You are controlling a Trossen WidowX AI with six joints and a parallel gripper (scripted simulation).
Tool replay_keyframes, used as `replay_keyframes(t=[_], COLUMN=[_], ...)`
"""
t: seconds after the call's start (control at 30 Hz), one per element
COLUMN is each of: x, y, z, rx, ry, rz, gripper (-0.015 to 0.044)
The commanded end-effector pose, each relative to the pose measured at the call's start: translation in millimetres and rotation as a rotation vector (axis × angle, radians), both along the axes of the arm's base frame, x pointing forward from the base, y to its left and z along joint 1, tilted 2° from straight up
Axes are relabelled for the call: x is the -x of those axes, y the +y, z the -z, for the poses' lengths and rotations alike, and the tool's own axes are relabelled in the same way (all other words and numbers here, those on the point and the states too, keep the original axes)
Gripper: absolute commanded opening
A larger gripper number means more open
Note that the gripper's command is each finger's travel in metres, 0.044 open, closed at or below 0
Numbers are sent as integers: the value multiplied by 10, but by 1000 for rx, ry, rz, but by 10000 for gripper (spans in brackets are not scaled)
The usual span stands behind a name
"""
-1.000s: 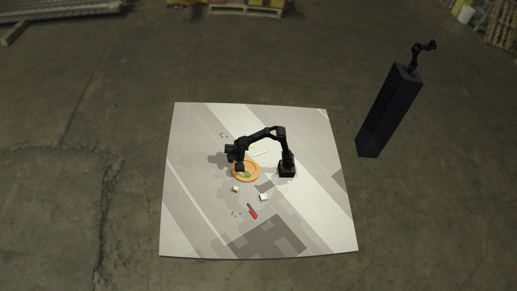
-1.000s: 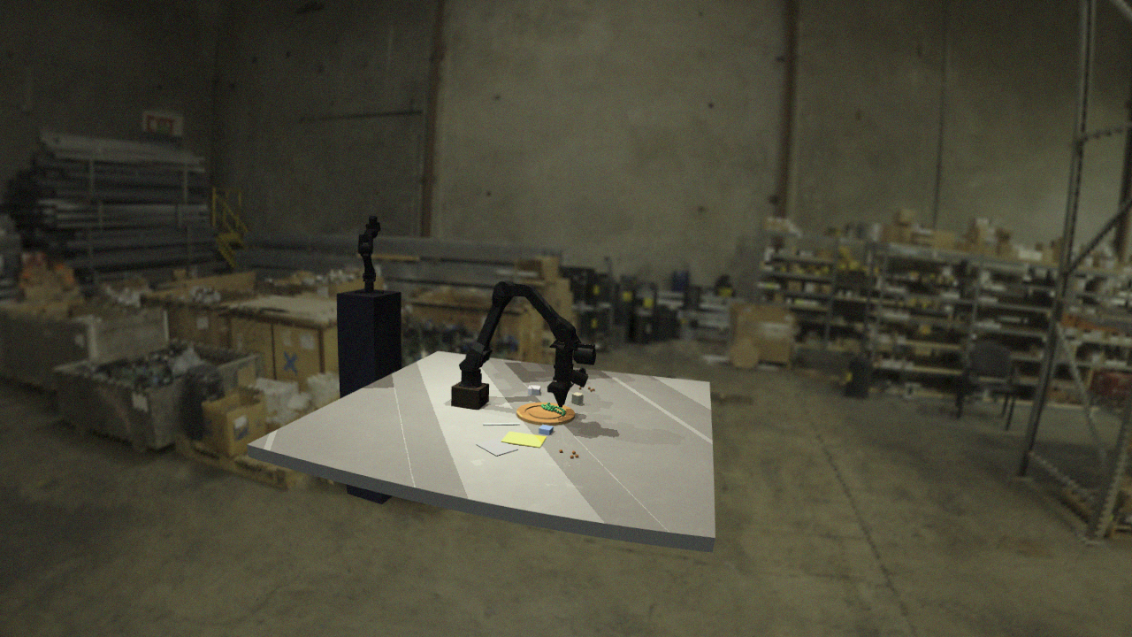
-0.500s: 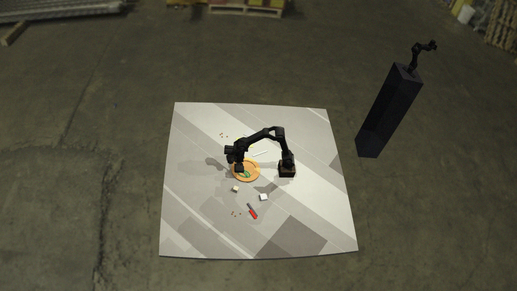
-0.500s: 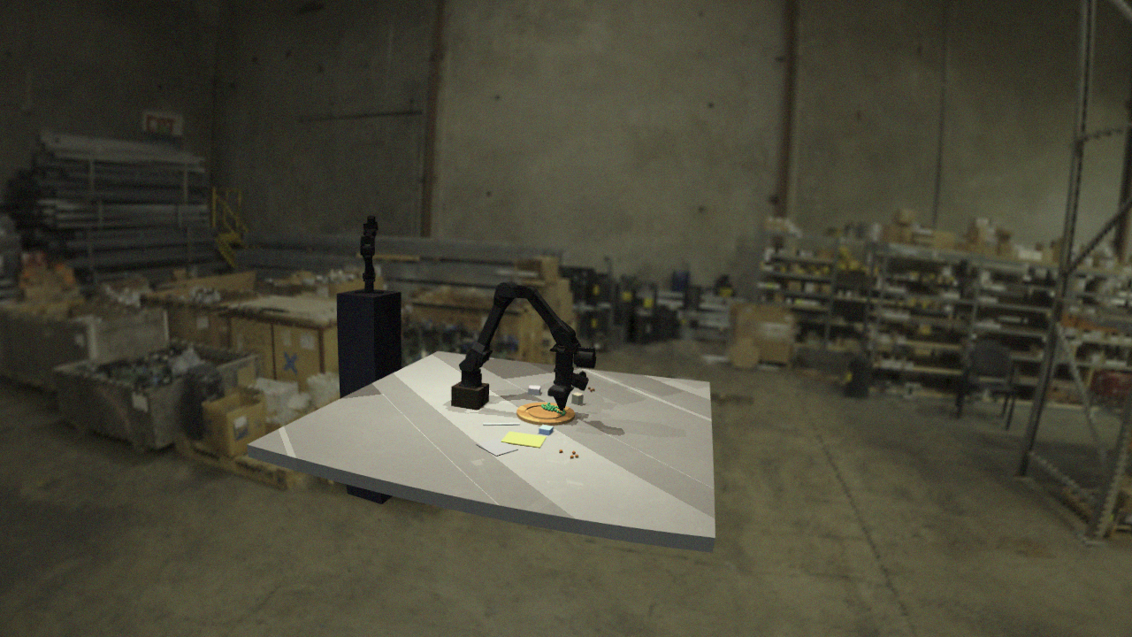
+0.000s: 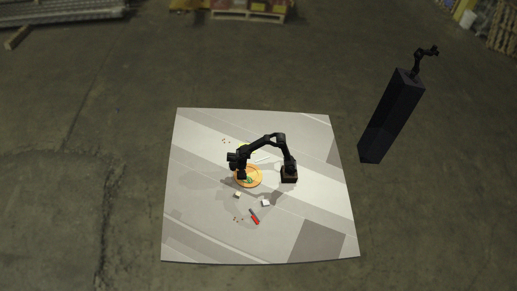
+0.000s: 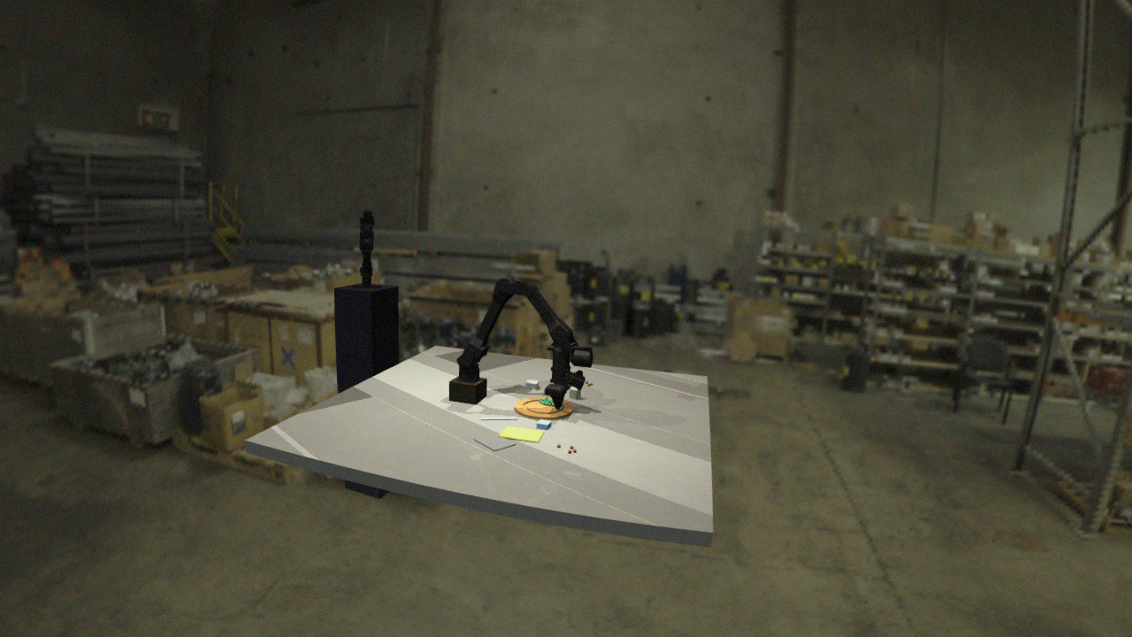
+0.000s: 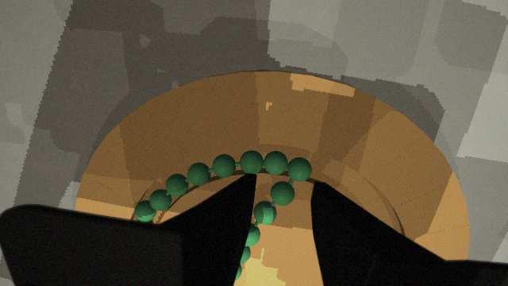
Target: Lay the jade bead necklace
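The round tan bead board (image 5: 255,174) (image 6: 528,408) (image 7: 246,119) lies on the table in front of the arm's base. The jade bead necklace (image 5: 248,181) (image 6: 546,402) (image 7: 224,165) lies on the board. One stretch follows the curved groove; another runs back across the board's middle, between my fingers. My gripper (image 5: 241,177) (image 6: 554,398) (image 7: 283,187) is low over the board, its fingers narrowed but still apart. The strand lies against the left finger, with a gap to the right finger. The rest of the necklace is hidden behind the fingers.
A tan cube (image 5: 237,194), a white cube (image 5: 265,202), a red and grey tool (image 5: 254,216) and loose brown beads (image 5: 235,218) lie nearer the table's front. A yellow sheet (image 6: 521,433), a white stick (image 5: 262,159) and more brown beads (image 5: 224,140) lie behind. A dark pillar (image 5: 392,115) stands off the table.
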State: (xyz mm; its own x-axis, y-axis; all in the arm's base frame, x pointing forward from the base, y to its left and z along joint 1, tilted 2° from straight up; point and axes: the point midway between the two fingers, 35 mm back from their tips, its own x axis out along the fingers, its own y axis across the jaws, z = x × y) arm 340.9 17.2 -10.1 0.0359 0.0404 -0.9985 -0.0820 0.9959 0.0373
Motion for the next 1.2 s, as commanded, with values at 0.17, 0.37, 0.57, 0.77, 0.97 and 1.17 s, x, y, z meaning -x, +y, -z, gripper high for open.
replay_keyframes(t=[0.17,0.37,0.57,0.77,0.97,1.17], x=[-2,-2,-2,-2,-2,0], y=[0,0,0,0,0,0], z=[-2,-2,-2,-2,-2,-7], rx=[0,0,0,0,0,0], ry=[-1,-1,-1,-1,-1,0], rz=[0,0,0,0,0,0], gripper=[0,0,0,0,0,0])
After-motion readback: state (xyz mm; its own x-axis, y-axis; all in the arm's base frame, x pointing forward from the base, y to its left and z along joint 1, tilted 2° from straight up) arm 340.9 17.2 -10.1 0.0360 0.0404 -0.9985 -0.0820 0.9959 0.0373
